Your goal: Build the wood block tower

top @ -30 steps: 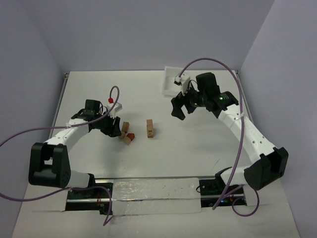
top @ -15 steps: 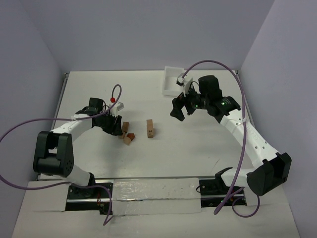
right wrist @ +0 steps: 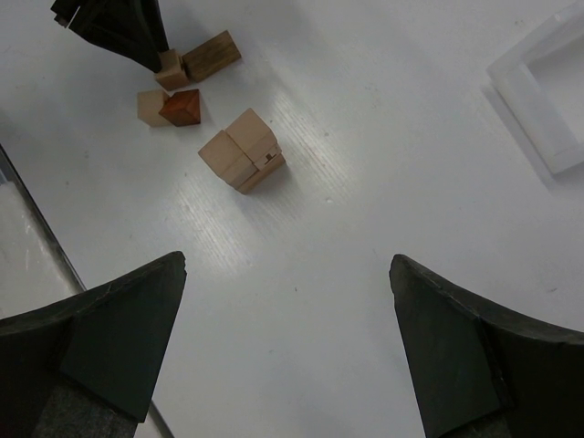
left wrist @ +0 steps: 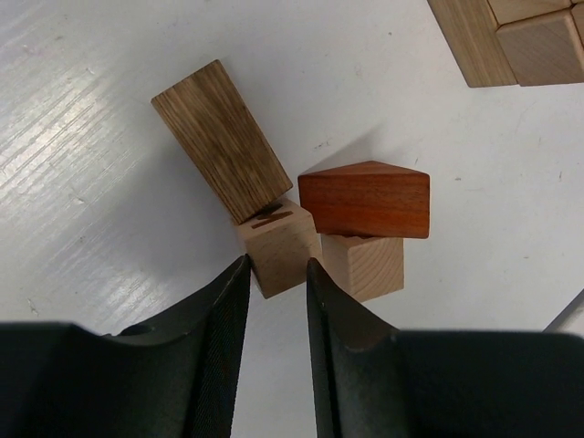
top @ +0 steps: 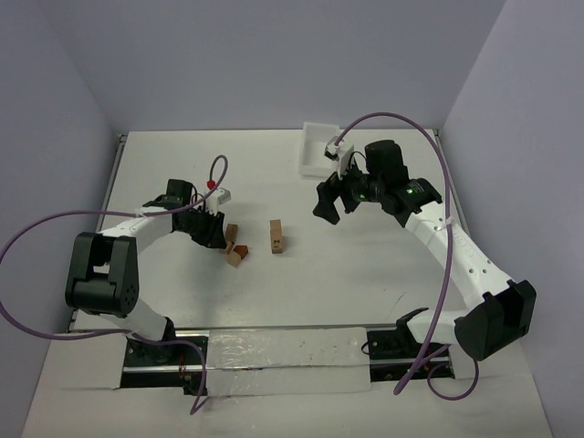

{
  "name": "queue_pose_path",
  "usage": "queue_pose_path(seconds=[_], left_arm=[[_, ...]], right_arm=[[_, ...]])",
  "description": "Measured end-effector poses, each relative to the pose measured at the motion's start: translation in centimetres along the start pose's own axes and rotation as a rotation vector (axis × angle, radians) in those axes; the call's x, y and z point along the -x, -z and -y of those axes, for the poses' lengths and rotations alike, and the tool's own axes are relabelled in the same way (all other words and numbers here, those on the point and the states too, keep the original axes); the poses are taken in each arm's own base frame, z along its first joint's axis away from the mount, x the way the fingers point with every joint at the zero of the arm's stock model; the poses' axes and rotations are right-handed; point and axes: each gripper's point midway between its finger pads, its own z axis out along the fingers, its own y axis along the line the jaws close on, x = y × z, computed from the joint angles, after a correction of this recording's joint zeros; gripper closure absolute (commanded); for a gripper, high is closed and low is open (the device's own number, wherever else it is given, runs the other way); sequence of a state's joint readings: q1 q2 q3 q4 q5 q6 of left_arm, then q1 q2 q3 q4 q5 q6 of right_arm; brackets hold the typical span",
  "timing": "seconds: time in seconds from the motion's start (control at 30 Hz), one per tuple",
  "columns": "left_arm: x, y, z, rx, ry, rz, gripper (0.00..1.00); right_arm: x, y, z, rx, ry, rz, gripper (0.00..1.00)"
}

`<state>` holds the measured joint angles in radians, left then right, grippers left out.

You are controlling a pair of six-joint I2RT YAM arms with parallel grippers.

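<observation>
In the left wrist view my left gripper (left wrist: 276, 266) is shut on a light tan cube (left wrist: 276, 245), its tips pinching the cube's near sides. A dark brown rectangular block (left wrist: 222, 140) leans against that cube. Beside it a reddish wedge (left wrist: 365, 199) rests on a second light cube (left wrist: 367, 267). The wood block tower (top: 276, 236) is a short group of light blocks at mid-table, also seen at the left wrist view's top right corner (left wrist: 511, 36). My right gripper (top: 330, 203) hovers open well above the table, right of the tower (right wrist: 242, 151), holding nothing.
A white rectangular tray (top: 315, 149) sits at the back of the table, behind my right gripper (right wrist: 285, 265). The loose blocks lie just left of the tower. The table's raised edges run along the left, right and front.
My left gripper's jaws have closed onto the light tan cube and the arm has shifted slightly forward. The right arm has edged a little and stayed open.
</observation>
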<state>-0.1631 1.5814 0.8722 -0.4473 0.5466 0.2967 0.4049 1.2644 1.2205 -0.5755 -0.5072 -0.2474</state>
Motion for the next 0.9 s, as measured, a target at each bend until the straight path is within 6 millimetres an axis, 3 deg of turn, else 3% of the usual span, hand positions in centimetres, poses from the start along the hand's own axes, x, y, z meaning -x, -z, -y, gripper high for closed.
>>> queue_pose_path(seconds=[0.63,0.9], left_arm=[[-0.6,0.2,0.6,-0.042,-0.076,-0.02,0.68],[-1.9,0.5,1.2,-0.051,-0.071,-0.057,0.69]], right_arm=[[0.0,-0.1,-0.1,0.008,-0.002,-0.001,0.0],[-0.2,-0.3,-0.1,0.011,-0.004,-0.006,0.0]])
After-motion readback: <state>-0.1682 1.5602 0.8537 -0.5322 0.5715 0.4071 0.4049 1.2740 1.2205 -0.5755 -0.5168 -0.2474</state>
